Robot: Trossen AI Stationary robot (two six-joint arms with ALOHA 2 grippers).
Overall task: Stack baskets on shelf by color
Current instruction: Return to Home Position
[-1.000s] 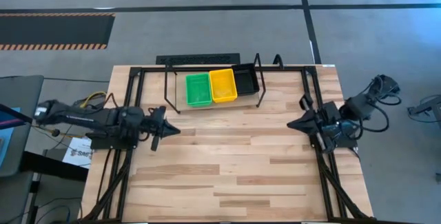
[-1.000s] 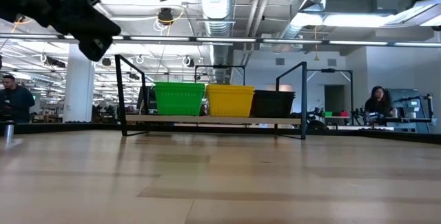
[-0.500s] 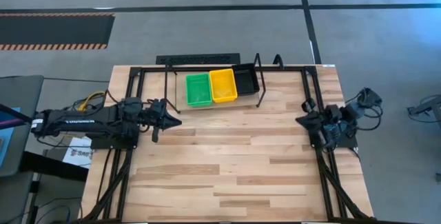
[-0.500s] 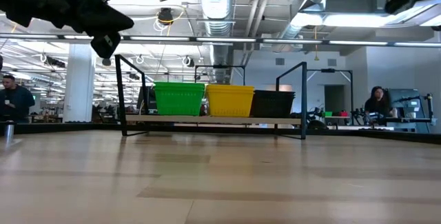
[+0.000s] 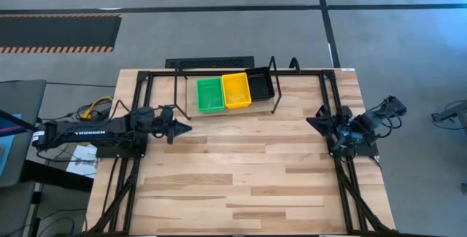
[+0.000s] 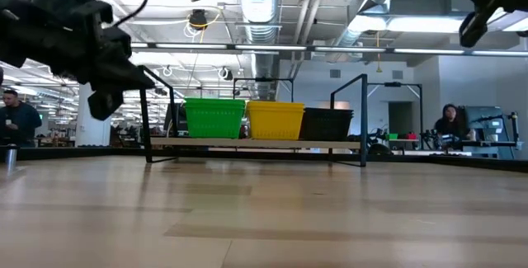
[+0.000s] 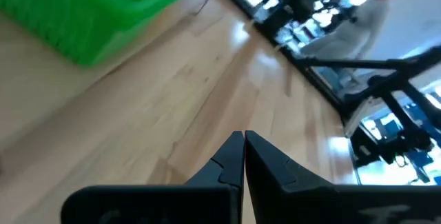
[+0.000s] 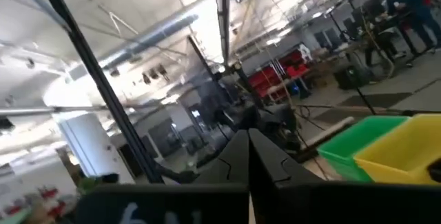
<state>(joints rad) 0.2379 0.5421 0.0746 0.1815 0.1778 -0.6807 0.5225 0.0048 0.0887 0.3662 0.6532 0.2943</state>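
Observation:
A green basket [image 5: 210,95], a yellow basket [image 5: 236,90] and a black basket [image 5: 260,86] stand side by side on the shelf [image 5: 226,109] at the table's far side; they also show in the low view [image 6: 215,118], [image 6: 275,119], [image 6: 327,124]. My left gripper [image 5: 187,128] is shut and empty, near the table's left edge, in front of the shelf's left end. The green basket shows in the left wrist view [image 7: 89,10]. My right gripper [image 5: 309,122] is shut and empty at the table's right edge.
A black frame [image 5: 146,76] runs around the table's sides. The shelf's upright end loops [image 6: 148,115] stand at each end. The wooden tabletop [image 5: 241,171] lies bare in front of the shelf. People show in the room beyond the table [image 6: 12,115].
My left gripper has moved a little toward the table's far edge and right, and has come down. My right gripper has first drawn back toward the table's right edge, then come a little toward the far edge. The baskets have stayed in place.

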